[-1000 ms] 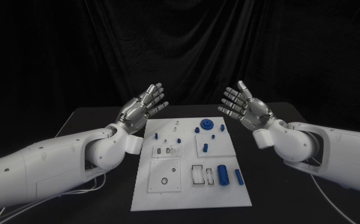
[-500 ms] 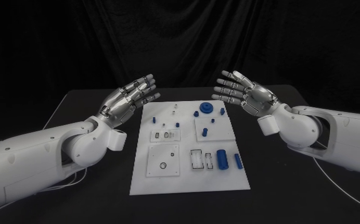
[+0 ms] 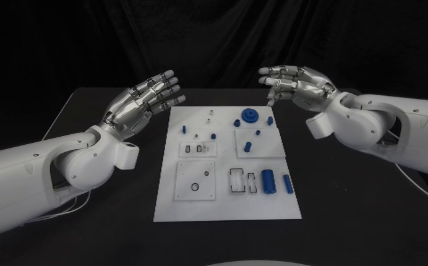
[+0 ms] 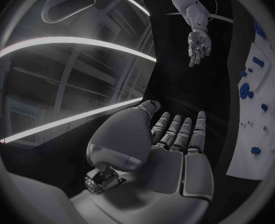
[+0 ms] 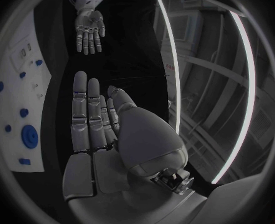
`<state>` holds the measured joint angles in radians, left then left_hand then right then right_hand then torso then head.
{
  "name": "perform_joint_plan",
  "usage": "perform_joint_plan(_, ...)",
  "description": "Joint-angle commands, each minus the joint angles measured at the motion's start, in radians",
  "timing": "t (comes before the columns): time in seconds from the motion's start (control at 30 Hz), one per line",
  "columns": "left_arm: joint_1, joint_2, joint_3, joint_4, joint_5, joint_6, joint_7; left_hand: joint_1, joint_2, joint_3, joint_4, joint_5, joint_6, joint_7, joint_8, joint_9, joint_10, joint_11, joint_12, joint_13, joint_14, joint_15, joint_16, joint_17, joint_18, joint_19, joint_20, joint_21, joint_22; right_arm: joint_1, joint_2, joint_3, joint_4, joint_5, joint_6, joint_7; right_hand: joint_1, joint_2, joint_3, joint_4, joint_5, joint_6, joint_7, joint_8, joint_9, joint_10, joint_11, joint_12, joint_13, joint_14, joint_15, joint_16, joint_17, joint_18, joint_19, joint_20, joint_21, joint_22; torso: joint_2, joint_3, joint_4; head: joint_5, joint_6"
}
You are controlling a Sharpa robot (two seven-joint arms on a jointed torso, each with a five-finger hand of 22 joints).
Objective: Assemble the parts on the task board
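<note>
Overhead, black table (image 3: 357,185), dark curtain (image 3: 214,25)

No legible text, labels or numbers anywhere: task board (image 3: 227,207) and parts carry no readable markings.

Two glossy white, rounded arms end in silver metallic left hand (image 3: 143,103) and right hand (image 3: 294,88).

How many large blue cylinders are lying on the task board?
2: a thick cylinder and a thinner cylinder beside it, both at the near right corner of the task board. None seems hidden.
</note>
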<state>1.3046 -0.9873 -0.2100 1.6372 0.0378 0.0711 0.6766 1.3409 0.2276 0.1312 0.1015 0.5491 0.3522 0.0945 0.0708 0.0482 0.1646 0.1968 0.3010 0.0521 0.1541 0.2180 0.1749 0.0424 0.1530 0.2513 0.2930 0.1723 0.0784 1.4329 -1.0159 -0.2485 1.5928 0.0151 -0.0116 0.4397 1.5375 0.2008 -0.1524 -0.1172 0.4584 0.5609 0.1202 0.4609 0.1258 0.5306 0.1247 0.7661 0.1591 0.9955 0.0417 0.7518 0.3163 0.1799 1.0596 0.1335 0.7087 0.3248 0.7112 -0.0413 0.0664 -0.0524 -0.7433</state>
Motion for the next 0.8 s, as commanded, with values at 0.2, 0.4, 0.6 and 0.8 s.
perform_joint_plan(0.2, 0.019, -0.038, 0.002, 0.084, 0.009, 0.004, 0.203, -0.017, -0.004, 0.015, -0.003, 0.008, 0.012, 0.004, 0.006, 0.003, 0.008, 0.009, 0.012, 0.002, 0.014, 0.007, 0.016, 0.003, -0.012, 0.015, 0.000, 0.009, 0.002, 0.096, 0.062, 0.001, -0.028, -0.731, -0.169, -0.318, -0.026, -0.033, 0.016, 0.069, -0.145, 0.132, -0.001, -0.046, -0.024, 0.180, -0.029, -0.105, -0.061, 0.367, -0.048, 0.574, 0.614, -0.087, 0.292, -0.034, 0.640, 0.770, 0.052, -0.0214, 0.0100, 0.006, -0.001)
perform_joint_plan(0.4, 0.030, -0.071, 0.003, 0.128, 0.002, -0.005, 0.203, -0.019, -0.006, 0.017, -0.004, 0.009, 0.015, 0.005, 0.007, 0.003, 0.008, 0.010, 0.012, 0.002, 0.013, 0.008, 0.016, 0.002, -0.014, 0.011, 0.000, 0.006, 0.000, 0.135, 0.110, 0.001, -0.023, -1.217, -0.167, -0.500, -0.107, -0.105, -0.013, 0.147, -0.223, 0.196, -0.014, -0.116, -0.031, 0.252, -0.032, -0.162, -0.083, 0.476, -0.036, 0.679, 0.844, -0.117, 0.373, -0.023, 0.741, 0.947, 0.089, -0.0340, 0.0272, -0.004, 0.014)
perform_joint_plan(0.6, 0.035, -0.090, 0.003, 0.147, 0.000, -0.026, 0.206, -0.028, -0.008, 0.030, -0.003, 0.010, 0.023, 0.010, 0.009, 0.004, 0.011, 0.017, 0.020, 0.002, 0.015, 0.014, 0.021, 0.002, -0.024, -0.014, -0.001, -0.010, -0.008, 0.148, 0.137, 0.001, -0.005, -1.541, -0.165, -0.625, -0.091, -0.132, 0.013, 0.155, -0.197, 0.230, -0.034, -0.165, -0.027, 0.269, -0.034, -0.210, -0.089, 0.498, -0.050, 0.686, 0.876, -0.128, 0.401, -0.034, 0.770, 1.006, 0.114, -0.0448, 0.0394, -0.032, 0.026)
perform_joint_plan(0.8, 0.037, -0.095, 0.003, 0.152, 0.000, -0.031, 0.209, -0.030, -0.009, 0.032, -0.003, 0.010, 0.025, 0.010, 0.009, 0.004, 0.011, 0.018, 0.020, 0.002, 0.015, 0.015, 0.022, 0.002, -0.025, -0.012, -0.001, -0.009, -0.007, 0.151, 0.147, 0.001, 0.009, -1.705, -0.158, -0.681, -0.079, -0.149, 0.041, 0.153, -0.207, 0.223, -0.057, -0.211, -0.030, 0.268, -0.035, -0.253, -0.092, 0.501, -0.061, 0.680, 0.876, -0.128, 0.402, -0.045, 0.771, 1.009, 0.131, -0.0519, 0.0459, -0.058, 0.039)
